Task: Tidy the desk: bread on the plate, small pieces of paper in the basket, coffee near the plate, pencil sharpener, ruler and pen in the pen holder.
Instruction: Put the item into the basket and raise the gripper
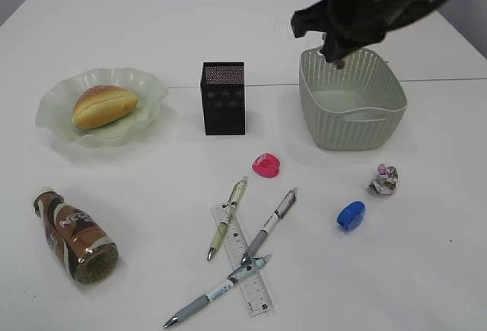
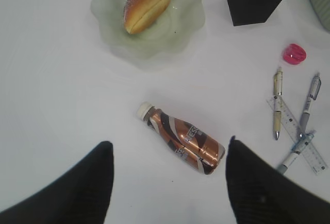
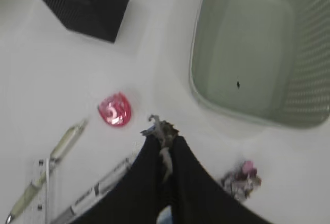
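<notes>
On the desk (image 1: pixel 152 27), coffee (image 1: pixel 74 234) lies cap up-left

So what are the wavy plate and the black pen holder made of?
The plate looks like glossy see-through pale-green plastic or glass: the white desk shows through its ruffled rim. The pen holder looks like matte black metal mesh, judging by its tiny holes.

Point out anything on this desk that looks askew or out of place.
The coffee bottle lies on its side at the front left, apart from the plate. Three pens and the ruler lie crisscrossed in a loose heap. A crumpled paper ball sits on the desk outside the basket.
</notes>
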Action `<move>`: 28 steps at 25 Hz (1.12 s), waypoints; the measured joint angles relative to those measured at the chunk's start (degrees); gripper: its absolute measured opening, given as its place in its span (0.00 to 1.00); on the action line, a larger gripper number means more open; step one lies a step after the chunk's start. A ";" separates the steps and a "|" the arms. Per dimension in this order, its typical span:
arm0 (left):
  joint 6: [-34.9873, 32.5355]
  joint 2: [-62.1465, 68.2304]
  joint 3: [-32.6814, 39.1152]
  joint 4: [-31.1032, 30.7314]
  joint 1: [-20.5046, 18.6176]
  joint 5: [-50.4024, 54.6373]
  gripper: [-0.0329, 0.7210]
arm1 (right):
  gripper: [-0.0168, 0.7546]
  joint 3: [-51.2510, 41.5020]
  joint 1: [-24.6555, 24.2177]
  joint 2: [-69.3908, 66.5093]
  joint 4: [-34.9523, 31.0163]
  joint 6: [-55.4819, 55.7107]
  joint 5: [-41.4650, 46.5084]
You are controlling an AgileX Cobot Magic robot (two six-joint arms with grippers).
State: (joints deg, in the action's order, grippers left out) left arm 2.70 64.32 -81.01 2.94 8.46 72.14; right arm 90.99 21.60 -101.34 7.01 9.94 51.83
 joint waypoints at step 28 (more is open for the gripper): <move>0.95 0.00 0.00 1.91 0.00 0.00 0.69 | 0.58 22.10 -10.90 -25.72 -0.07 4.39 3.49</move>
State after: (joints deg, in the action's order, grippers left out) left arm 3.65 64.32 -81.01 4.85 8.46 72.14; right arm 113.09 10.70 -127.07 6.94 14.33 55.32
